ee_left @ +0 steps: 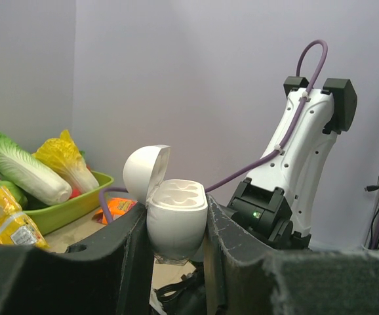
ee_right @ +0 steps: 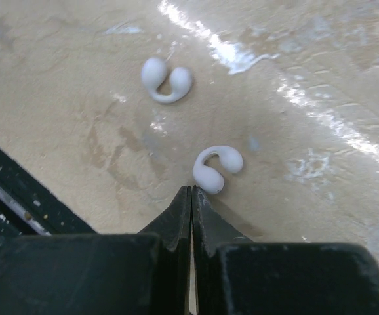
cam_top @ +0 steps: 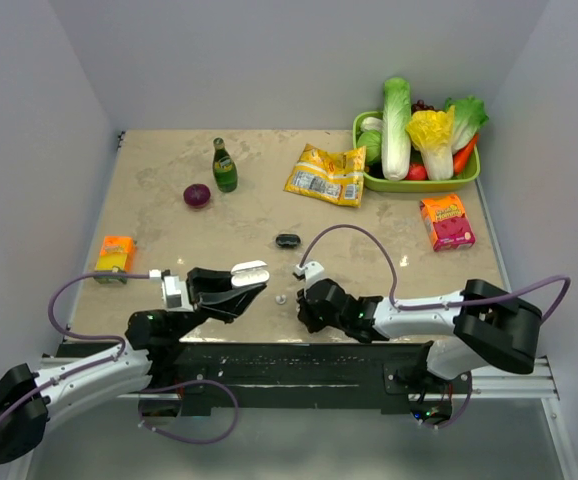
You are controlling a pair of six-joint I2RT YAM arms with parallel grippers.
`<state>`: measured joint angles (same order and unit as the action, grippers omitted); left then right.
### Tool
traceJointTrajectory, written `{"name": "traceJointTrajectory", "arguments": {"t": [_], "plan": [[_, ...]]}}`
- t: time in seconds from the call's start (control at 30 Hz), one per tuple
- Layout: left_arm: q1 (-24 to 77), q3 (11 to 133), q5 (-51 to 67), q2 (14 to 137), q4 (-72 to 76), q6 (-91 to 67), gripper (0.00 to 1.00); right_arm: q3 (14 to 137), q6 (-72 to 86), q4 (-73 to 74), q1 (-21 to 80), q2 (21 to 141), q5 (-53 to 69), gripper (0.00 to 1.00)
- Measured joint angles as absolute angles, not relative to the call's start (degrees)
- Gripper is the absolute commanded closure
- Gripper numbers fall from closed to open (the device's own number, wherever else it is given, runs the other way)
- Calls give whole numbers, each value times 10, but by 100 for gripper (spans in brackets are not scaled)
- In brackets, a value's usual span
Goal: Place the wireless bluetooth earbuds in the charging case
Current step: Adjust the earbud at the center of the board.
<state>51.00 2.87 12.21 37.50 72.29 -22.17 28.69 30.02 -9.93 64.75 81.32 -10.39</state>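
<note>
Lying loose on the table [ee_right: 78, 151], the near earbud [ee_right: 217, 168] sits just beside the tips of the right gripper [ee_right: 191, 193], whose jaws are pressed together on nothing. The far earbud [ee_right: 166, 81] lies beyond it. The left gripper [ee_left: 175, 248] clamps the case [ee_left: 176, 216] upright, lid open.

Plain pale grey walls [cam_top: 269, 60] enclose a glossy beige table [cam_top: 159, 225] streaked with bright white glare [ee_right: 242, 56].
</note>
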Motion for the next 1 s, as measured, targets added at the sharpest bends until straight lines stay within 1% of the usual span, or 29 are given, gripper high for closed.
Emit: {"name": "traceJointTrajectory", "arguments": {"t": [0.23, 0.33, 0.37, 0.43, 0.47, 0.53, 0.57, 0.63, 0.83, 1.0], "plan": [[510, 29, 122, 357, 718, -222, 100, 287, 327, -97, 609, 814, -143, 100], [510, 29, 122, 357, 715, -222, 100, 287, 340, -95, 599, 813, -157, 91], [510, 29, 122, 357, 715, -222, 100, 286, 343, -94, 596, 811, -161, 83], [510, 29, 122, 357, 715, -222, 100, 274, 344, -91, 594, 790, -168, 75], [510, 29, 122, 357, 715, -222, 100, 263, 343, -89, 594, 771, -170, 66], [510, 29, 122, 357, 715, -222, 100, 247, 337, -84, 593, 729, -170, 59], [510, 29, 122, 357, 715, -222, 100, 245, 334, -82, 593, 717, -170, 53], [510, 29, 122, 360, 716, -222, 100, 248, 321, -82, 593, 700, -169, 48], [510, 29, 122, 381, 727, -230, 100, 283, 289, -61, 593, 734, -169, 48], [510, 29, 122, 382, 728, -233, 100, 310, 290, -36, 582, 750, -190, 51]]}}
